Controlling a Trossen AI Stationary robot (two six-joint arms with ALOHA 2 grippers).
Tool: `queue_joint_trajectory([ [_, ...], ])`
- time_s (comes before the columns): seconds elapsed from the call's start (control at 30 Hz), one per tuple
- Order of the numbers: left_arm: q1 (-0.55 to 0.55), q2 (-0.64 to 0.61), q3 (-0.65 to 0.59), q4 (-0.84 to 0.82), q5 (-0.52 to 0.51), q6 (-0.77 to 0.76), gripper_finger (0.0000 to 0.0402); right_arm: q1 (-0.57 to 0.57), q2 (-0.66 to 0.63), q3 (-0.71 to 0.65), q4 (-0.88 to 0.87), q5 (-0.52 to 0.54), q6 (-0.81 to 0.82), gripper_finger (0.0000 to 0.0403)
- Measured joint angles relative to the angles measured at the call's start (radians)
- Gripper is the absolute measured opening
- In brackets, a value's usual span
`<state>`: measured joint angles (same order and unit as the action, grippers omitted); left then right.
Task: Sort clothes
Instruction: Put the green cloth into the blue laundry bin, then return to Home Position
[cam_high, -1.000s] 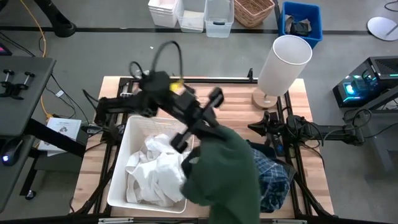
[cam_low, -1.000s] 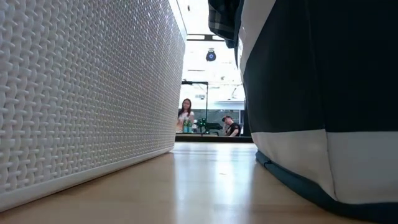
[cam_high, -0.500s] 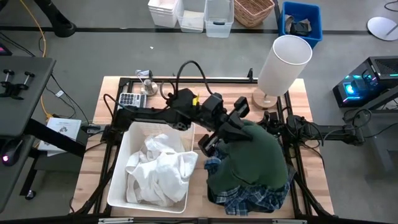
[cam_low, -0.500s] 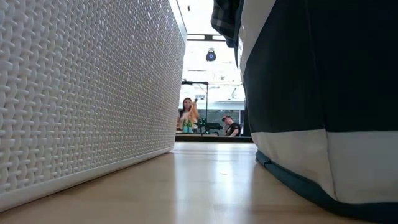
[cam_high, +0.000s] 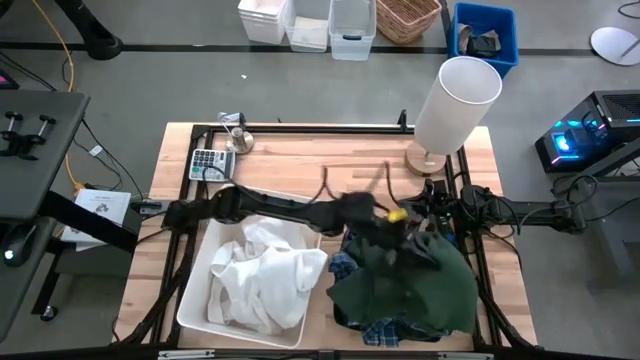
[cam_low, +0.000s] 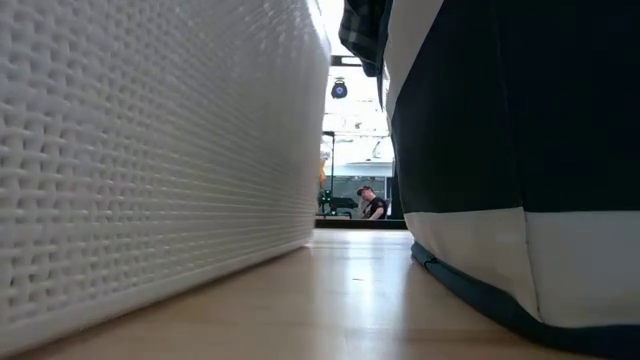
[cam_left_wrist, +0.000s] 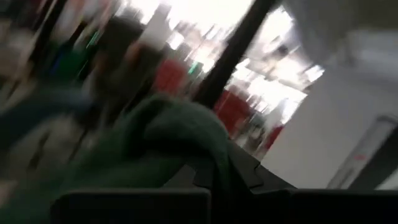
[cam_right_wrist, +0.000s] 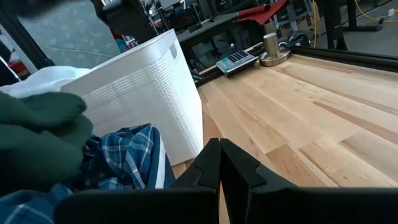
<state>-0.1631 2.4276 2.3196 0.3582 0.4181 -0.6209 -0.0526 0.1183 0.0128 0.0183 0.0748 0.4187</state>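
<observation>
The dark green garment (cam_high: 410, 285) lies spread over the blue-and-white plaid shirt (cam_high: 385, 330) in the navy bin (cam_low: 500, 150) at the near right. My left gripper (cam_high: 392, 222) reaches across from the left and sits at the garment's far edge, blurred by motion. In the left wrist view the green cloth (cam_left_wrist: 155, 143) bulges right in front of its fingers. White garments (cam_high: 265, 275) lie heaped in the white bin (cam_high: 200, 270). My right gripper (cam_right_wrist: 217, 155) is shut and empty, low over the table beside the navy bin's far side (cam_high: 425, 205). My left gripper is shut on the dark green garment at its far edge (cam_left_wrist: 199, 158). The cloth runs up to the fingertips and covers the place of contact, and the view is blurred. The garment's bulk rests slack on the plaid shirt.
A tall white cylinder on a wooden foot (cam_high: 455, 100) stands at the far right. A calculator (cam_high: 207, 160) and a small metal piece (cam_high: 237, 135) sit at the far left. Bare wood (cam_high: 330, 160) shows in the far middle.
My left gripper has swung toward the table's right edge and down, carrying the dark green garment from above the white bin over to the navy bin. The garment now lies spread on the plaid shirt. The white bin has turned a little.
</observation>
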Motion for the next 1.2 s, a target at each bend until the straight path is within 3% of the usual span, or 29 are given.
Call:
queue_joint_trajectory([
  [0.3, -0.053, 0.027, 0.004, -0.659, -0.008, 0.357, 0.0003, 0.000, 0.000, 0.000, 0.000, 0.000, 0.000, 0.0000],
  [0.43, -0.049, 0.029, 0.004, -0.868, -0.066, 0.451, 0.0033, 0.000, 0.000, 0.000, 0.000, 0.000, 0.000, 0.0000],
  [0.6, -0.045, 0.019, 0.002, -0.889, -0.062, 0.490, 0.0113, 0.000, 0.000, 0.000, 0.000, 0.000, 0.000, 0.0000],
  [0.87, -0.042, -0.066, 0.000, -0.802, 0.069, 0.398, 0.0242, 0.000, 0.000, 0.000, 0.000, 0.000, 0.000, 0.0000],
  [1.0, -0.042, -0.114, 0.000, -0.823, 0.074, 0.412, 0.0267, 0.000, 0.000, 0.000, 0.000, 0.000, 0.000, 0.0000],
  [1.2, 0.001, -0.206, 0.001, -0.892, 0.057, 0.456, 0.0268, 0.000, 0.000, 0.000, 0.000, 0.000, 0.000, 0.0000],
])
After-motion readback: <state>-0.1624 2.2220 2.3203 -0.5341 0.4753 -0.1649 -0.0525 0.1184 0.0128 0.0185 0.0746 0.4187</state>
